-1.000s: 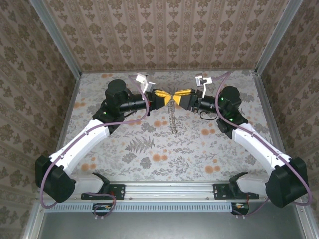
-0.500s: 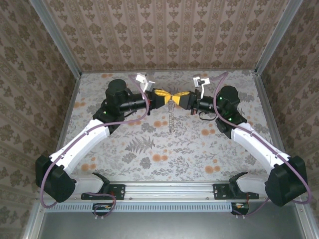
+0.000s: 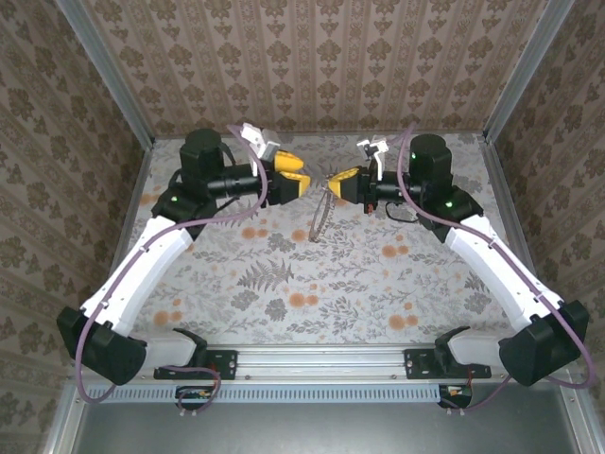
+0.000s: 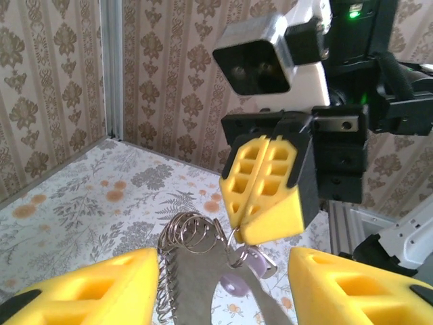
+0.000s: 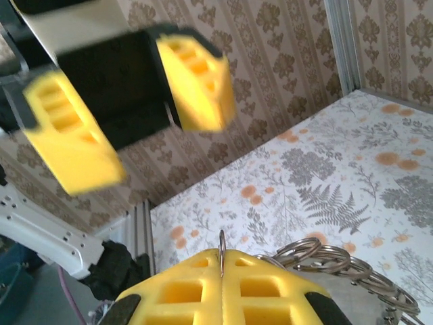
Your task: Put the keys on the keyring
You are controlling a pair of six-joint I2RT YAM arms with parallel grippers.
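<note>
- While dangling in the air over the far part of the flowery surface (image 3: 378, 274), gripped at its top end by the right fingers (image 3: 346, 177): the keyring (image 3: 319, 214).
- Right fingers squeezed tight together, pinching a thin bit of the keyring between them.
- From the right wrist camera: that thin bit poking up out of the crack between the two yellow fingers, and the curly part of the keyring lying just beside them, low on the right.
- Left fingers (image 3: 291, 163) spread wide apart, holding nothing.
- Pointing at the right fingers from the left side, near them but not touching.
- From the left wrist camera: one yellow left finger low at each side, with the right fingers and the keyring out in front, between the two.
- Curly part of the keyring bunched up like a spring, just under the tips of the right fingers.
- Small key (image 4: 235, 284) with a purple head, low down under the curly part and right against it.
- Threaded on or only touching: cannot tell.
- From above: keyring drooping down as a long thin loop, its low end close to the surface; touching it or not, cannot tell.
- Patterned walls (image 3: 312, 66) around the surface on three sides.
</note>
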